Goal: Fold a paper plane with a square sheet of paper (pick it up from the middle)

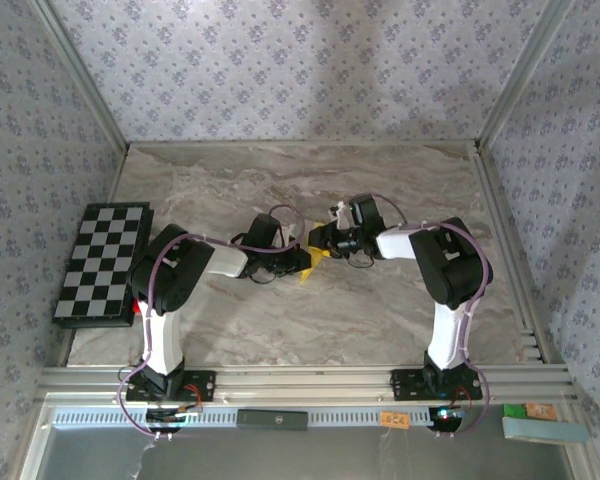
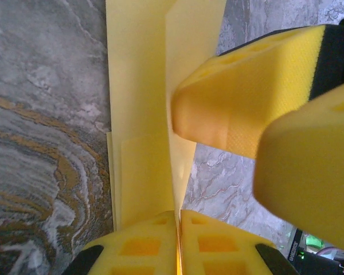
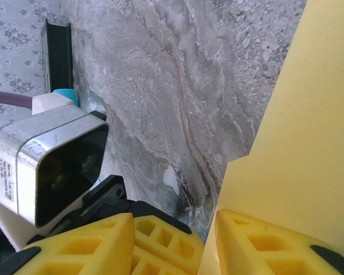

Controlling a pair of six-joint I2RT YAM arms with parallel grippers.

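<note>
Biggest thing first: the marble table [image 1: 380, 320], with a checkered board [image 1: 105, 262] off on its left side, well away from the action. Both arms reach in and meet around the middle of the table, and from above you can just see a small yellow corner of the folded paper [image 1: 310, 268] poking out between them.

The left gripper [image 2: 178, 220] is the one that has the paper. Its pads are pressed together with the crease pinched between them. From that pinch the paper's long axis runs straight away from the fingers, with one flap flat on the marble and one standing up along the crease.

The right gripper [image 3: 175, 223] comes in sideways, across that long axis. Its jaws are partly apart, with the left gripper's yellow finger showing between them, so I'd say it isn't holding anything. The paper sits over by its right finger [image 3: 258, 246], not in the gap. So my guess is the next move depends on getting that raised flap between the right jaws, or pressing it down.

As for what each view adds, the left wrist view shows the pinch, the stacked layers and the right gripper's pad just beside the raised flap. I can't tell if it's touching. The right wrist view gives you the jaw gap, which you can't judge from above.
</note>
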